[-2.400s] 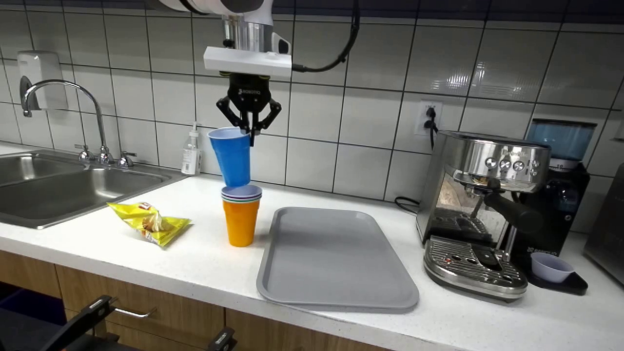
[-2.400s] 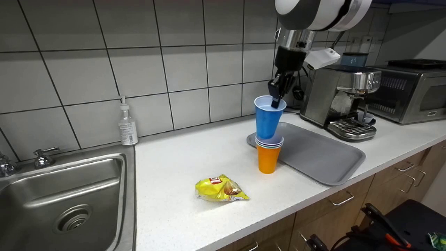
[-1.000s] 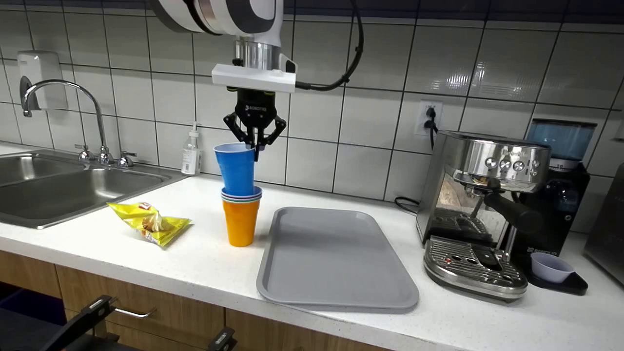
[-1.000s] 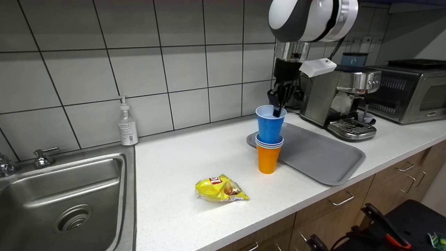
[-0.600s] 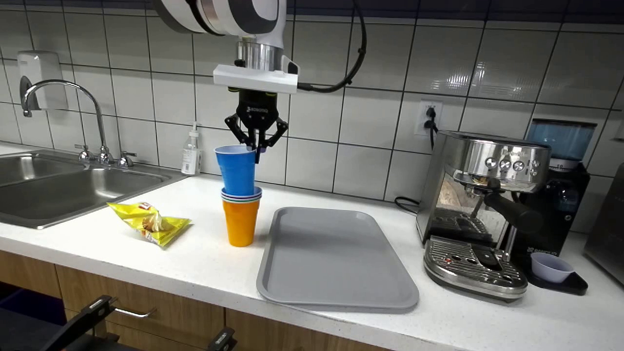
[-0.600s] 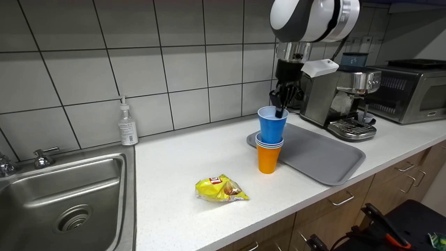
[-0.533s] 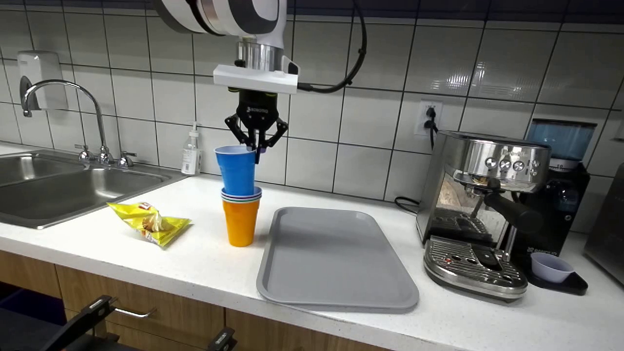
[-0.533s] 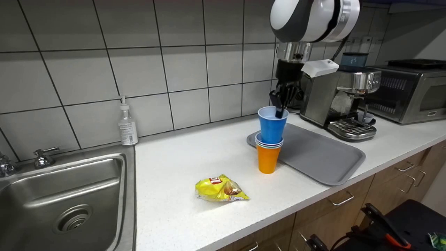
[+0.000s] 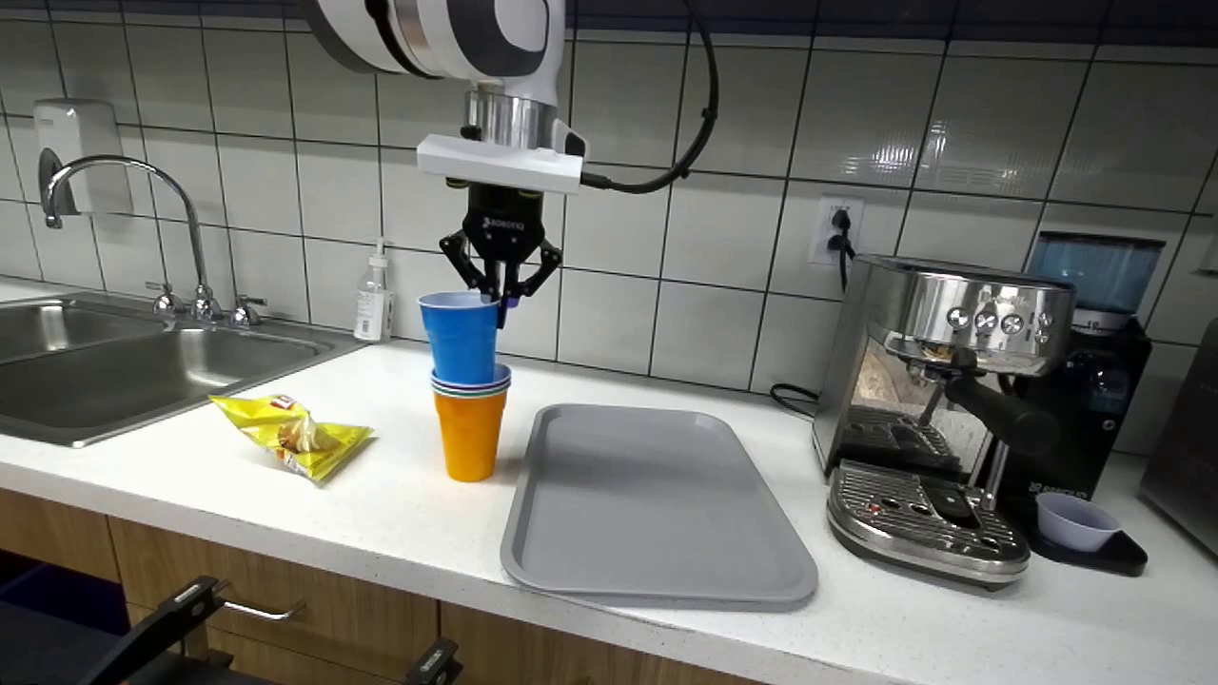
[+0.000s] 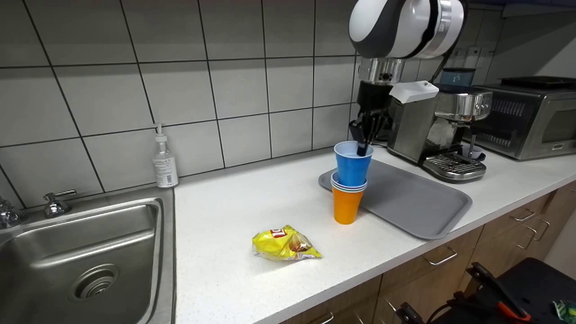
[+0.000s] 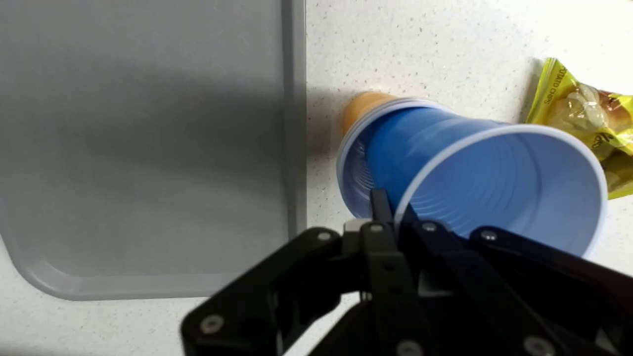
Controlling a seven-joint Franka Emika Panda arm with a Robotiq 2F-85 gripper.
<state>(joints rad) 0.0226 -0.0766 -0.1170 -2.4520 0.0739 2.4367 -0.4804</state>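
White kitchen counter (image 10: 216,270): blue cup (image 9: 460,338) gripped by its rim at the cup stack (image 9: 470,436)

Your wrist view shows you both sides of the grip: the gripper (image 11: 394,210) has its jaws clamped on the blue cup's wall at the rim, one outside and one inside. Only there can you read "POTATO CHIPS" on the yellow bag (image 11: 583,111). In an exterior view you get the arched faucet (image 9: 196,233) and the wall dispenser (image 9: 88,157); the oven door (image 10: 558,128) and the sink drain (image 10: 95,280) likewise reach you in an exterior view.

Your blue cup is solid blue outside, paler and ridged inside, with a whitish rim. It is mouth-up and leans slightly, its base down in the mouth of the cup stack; you cannot tell whether it presses on the cups inside. The stack, orange outside with a few nested rims at its top, stands upright on the counter.

You have a finely speckled surface here, the stack standing between the yellow bag and the gray tray (image 9: 657,504). Past the tray is the espresso machine (image 9: 966,314). A pump bottle (image 9: 374,303) stands near the sink, by the tiled wall (image 9: 618,224).
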